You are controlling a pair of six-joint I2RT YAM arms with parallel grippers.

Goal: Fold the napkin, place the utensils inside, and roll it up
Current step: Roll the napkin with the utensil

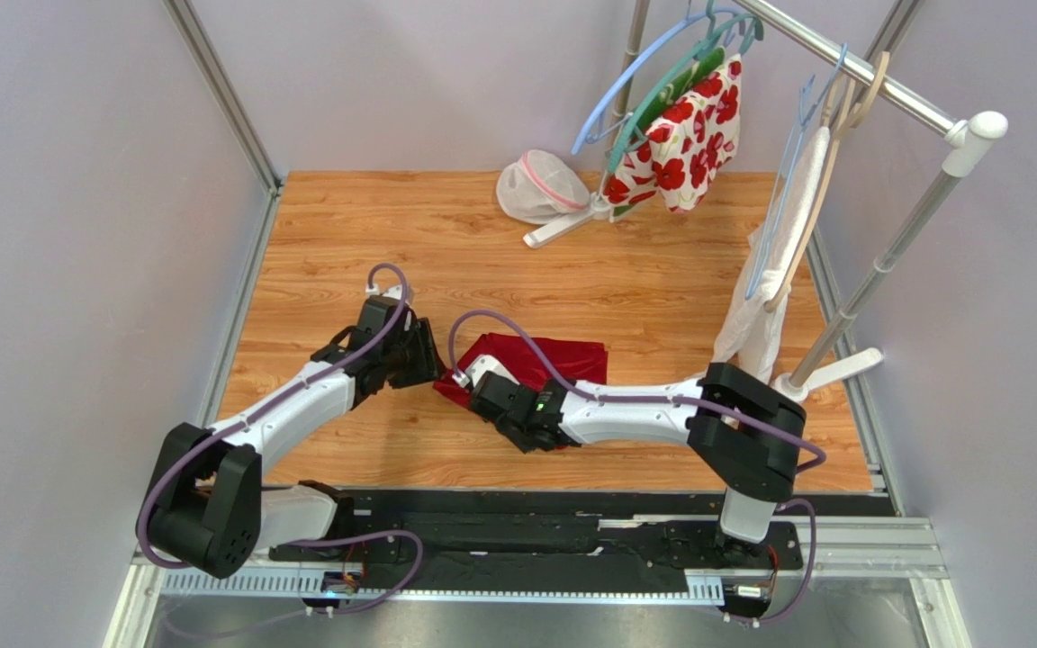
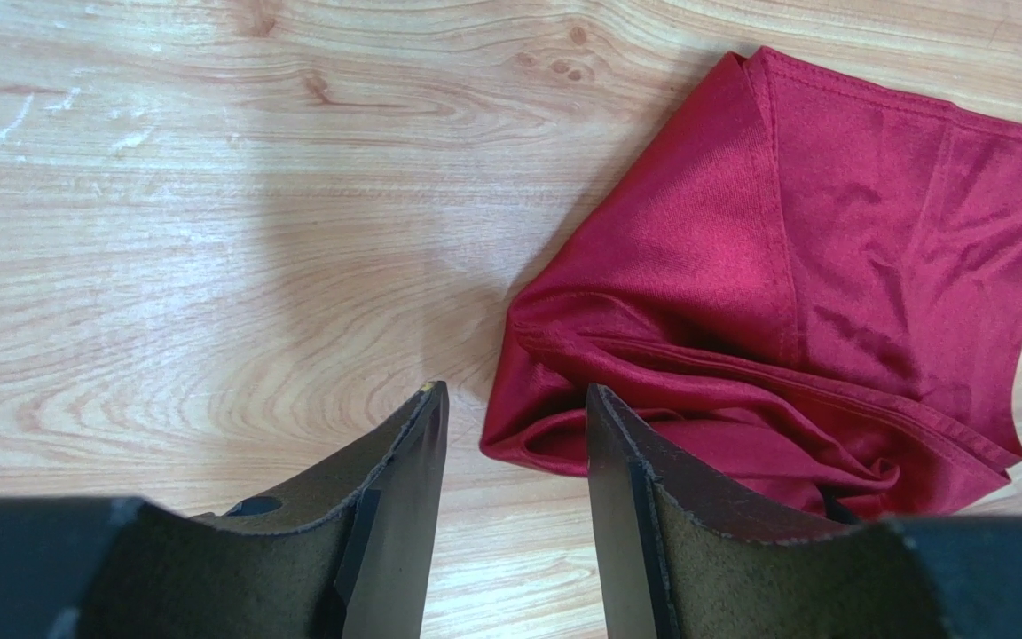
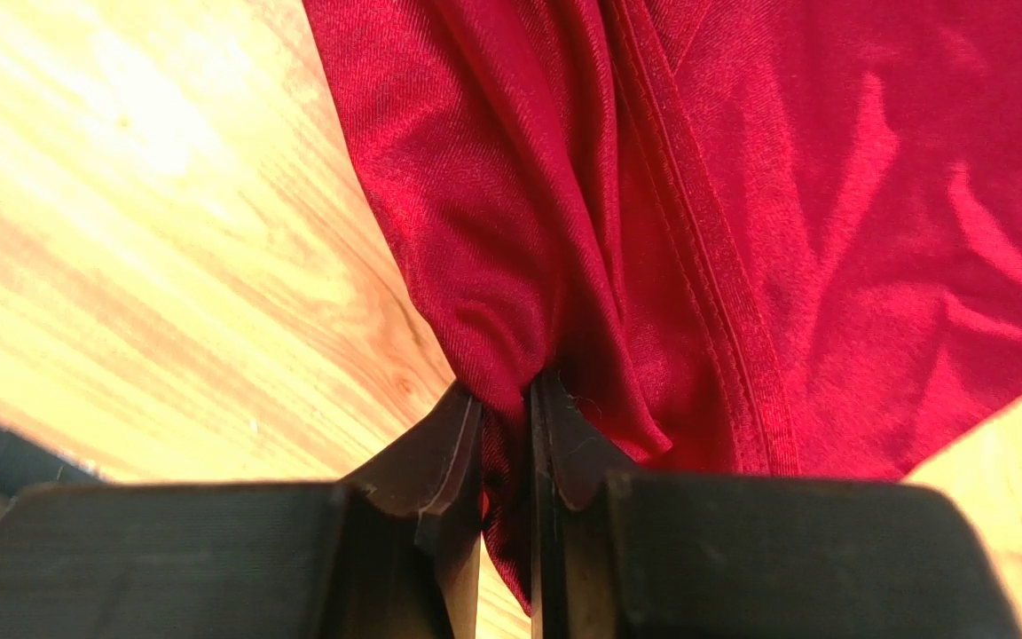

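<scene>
- Right pincer (image 3: 506, 400) clamped on bunched napkin (image 3: 770, 200) fold; left pincer (image 2: 514, 400) wide, empty, at napkin's 9 o'clock edge.
- Napkin rumpled mid-tabletop (image 1: 348, 230); fold step looks unfinished.
- Next, probably: right lets go of napkin, left backs away open.

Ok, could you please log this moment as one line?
left claw: open, by napkin corner | right claw: shut on napkin | napkin: folded, bunched, on table

crimson napkin (image 1: 558, 359) sits folded into a rumpled rectangle near the middle of the table (image 1: 484, 243), plain and slightly glossy. hemmed edges lie doubled over in soft wrinkles, and its near corner is gathered into a tight bunch.
</scene>
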